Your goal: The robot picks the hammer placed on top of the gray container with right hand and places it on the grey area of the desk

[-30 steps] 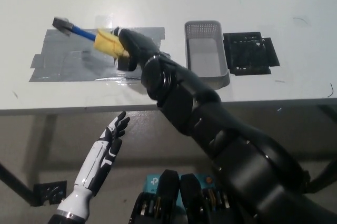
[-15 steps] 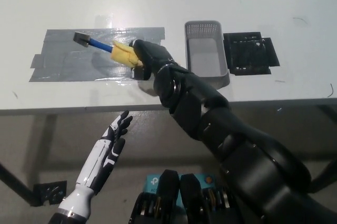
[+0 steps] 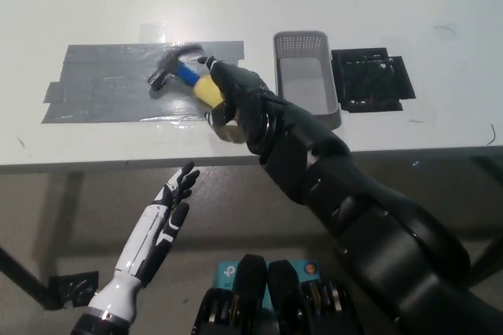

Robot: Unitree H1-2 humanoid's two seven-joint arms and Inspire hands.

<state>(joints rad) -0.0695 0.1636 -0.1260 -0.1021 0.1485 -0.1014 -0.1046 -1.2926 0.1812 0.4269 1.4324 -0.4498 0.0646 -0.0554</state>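
The hammer [image 3: 185, 74] has a grey head, a blue shaft and a yellow grip. It is blurred by motion over the right part of the grey taped area [image 3: 110, 91] of the white desk. My black right hand [image 3: 228, 91] is shut on the yellow grip, with the hammer's head pointing left toward the tape. The gray container [image 3: 306, 75] stands just right of that hand with nothing in it. My white left hand [image 3: 169, 209] rests open below the desk's front edge at the lower left.
A black mesh pad [image 3: 371, 78] lies right of the container. The desk's front edge [image 3: 118, 163] runs across the middle of the picture; the floor and a desk leg show below it.
My right hand has drawn back to the right and turned, swinging the hammer's head from the tape's far left corner to its right part. The left hand barely moved.
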